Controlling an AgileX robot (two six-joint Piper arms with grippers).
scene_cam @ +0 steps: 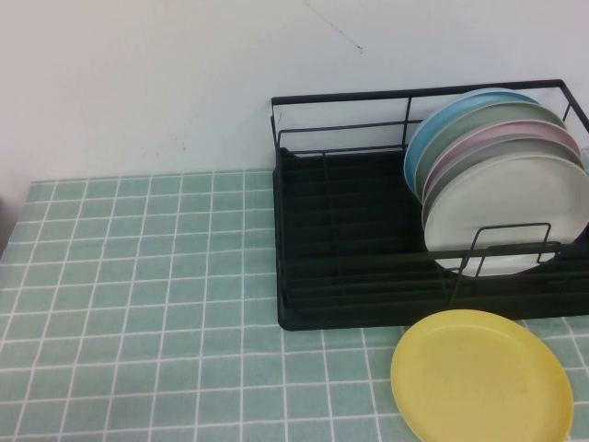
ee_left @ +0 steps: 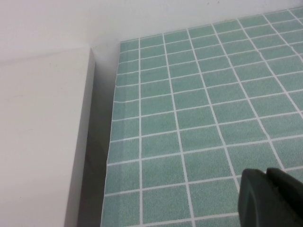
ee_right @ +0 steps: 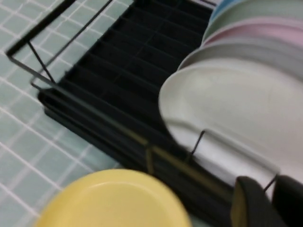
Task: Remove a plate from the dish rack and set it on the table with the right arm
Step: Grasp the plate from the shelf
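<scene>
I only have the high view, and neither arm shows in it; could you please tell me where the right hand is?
Observer: The right hand shows at the edge of its wrist view, close to the front rail of the dish rack and facing the cream plate.
Operator: Thank you. Does anything stand between it and that plate?
Observer: From that view, a wire loop of the rack crosses the plate's lower front.
Operator: And where is the left hand?
Observer: The left hand is over bare tiles of the table, near its edge, where a white surface adjoins.
</scene>
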